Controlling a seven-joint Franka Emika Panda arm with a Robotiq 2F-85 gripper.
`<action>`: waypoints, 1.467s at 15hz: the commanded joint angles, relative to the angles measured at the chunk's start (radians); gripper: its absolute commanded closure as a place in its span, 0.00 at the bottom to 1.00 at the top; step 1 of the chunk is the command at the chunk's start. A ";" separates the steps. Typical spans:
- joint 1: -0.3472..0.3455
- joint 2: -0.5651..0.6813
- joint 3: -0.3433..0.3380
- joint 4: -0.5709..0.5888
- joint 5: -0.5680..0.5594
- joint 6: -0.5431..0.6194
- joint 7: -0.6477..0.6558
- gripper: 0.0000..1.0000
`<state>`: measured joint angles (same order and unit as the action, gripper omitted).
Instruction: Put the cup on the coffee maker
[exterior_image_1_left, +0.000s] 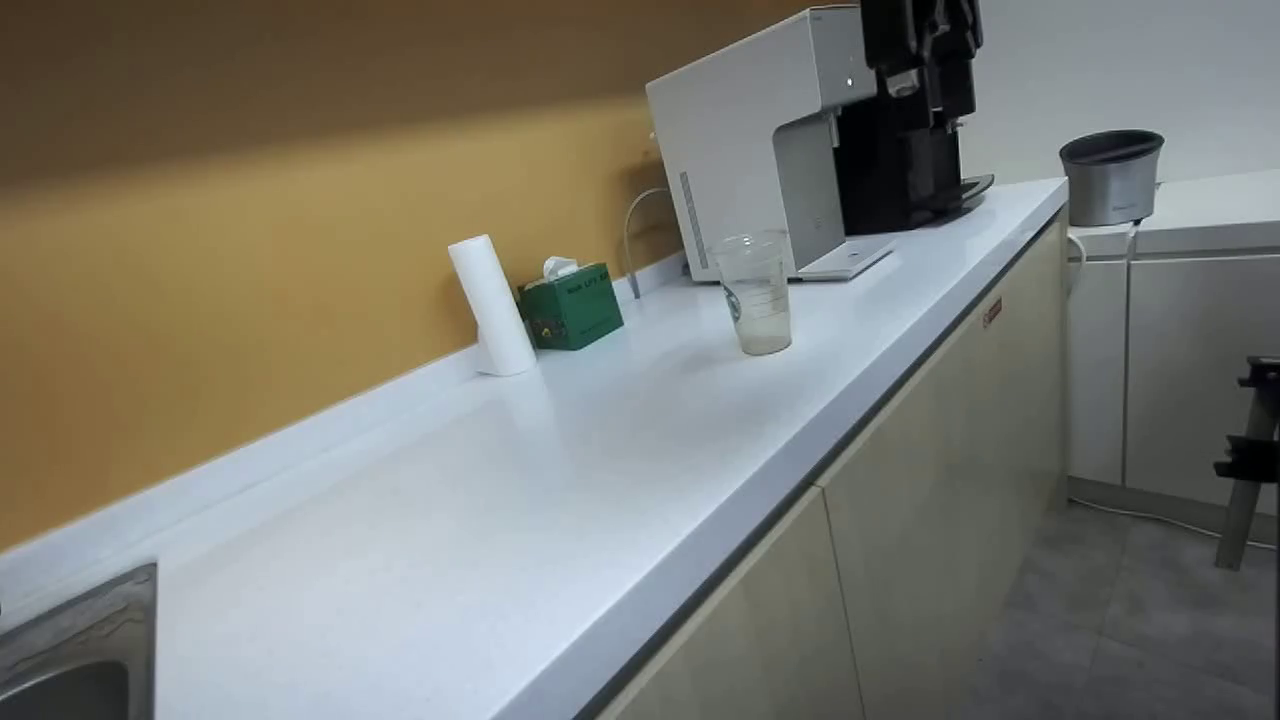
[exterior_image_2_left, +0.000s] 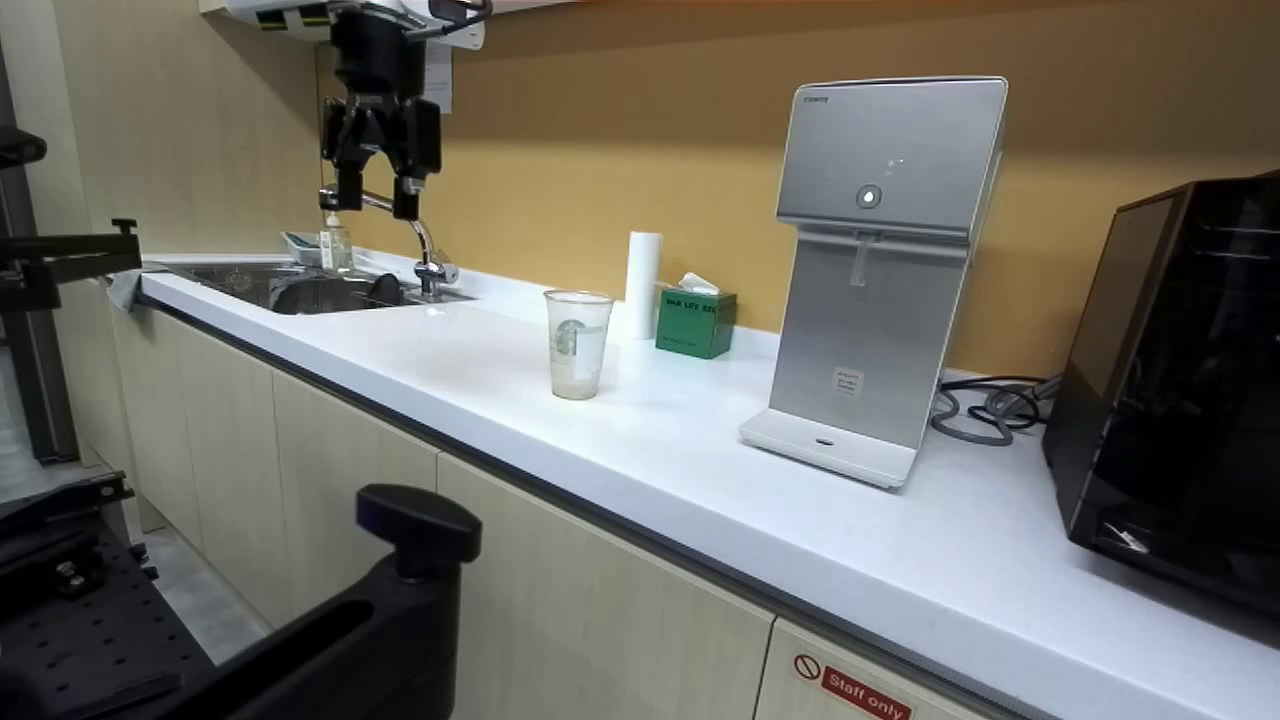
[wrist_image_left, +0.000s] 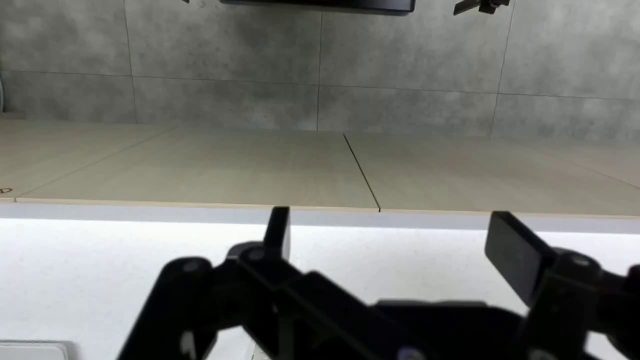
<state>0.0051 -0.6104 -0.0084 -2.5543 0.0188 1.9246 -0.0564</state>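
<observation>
The cup (exterior_image_2_left: 578, 350), a clear tapered tumbler with a green logo, stands upright on the white counter, and it also shows in an exterior view (exterior_image_1_left: 757, 300). The coffee maker (exterior_image_2_left: 870, 330) is the tall machine with a grey front, a spout and a white base tray; its white side panel shows in an exterior view (exterior_image_1_left: 735, 150). My gripper (exterior_image_2_left: 378, 195) is open and hangs fingers down, well above the counter, apart from the cup. In an exterior view the gripper (exterior_image_1_left: 925, 100) overlaps dark machinery behind. In the wrist view the gripper (wrist_image_left: 390, 220) has nothing between its fingers. The cup cannot be made out there.
A white paper roll (exterior_image_2_left: 643, 285) and a green tissue box (exterior_image_2_left: 697, 320) stand by the wall. A black glossy machine (exterior_image_2_left: 1180, 400) is beyond the coffee maker. A sink (exterior_image_2_left: 300, 290) is set in the counter's other end. The counter's front edge (exterior_image_1_left: 760, 480) drops to cabinets.
</observation>
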 joint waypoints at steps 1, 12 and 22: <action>-0.013 0.010 0.021 -0.007 -0.032 0.073 0.040 0.00; -0.108 0.227 0.094 -0.076 -0.169 0.645 0.218 0.00; -0.135 0.288 0.108 -0.092 -0.210 0.760 0.305 0.00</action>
<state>-0.1022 -0.3316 0.0840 -2.6342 -0.1423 2.6000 0.1481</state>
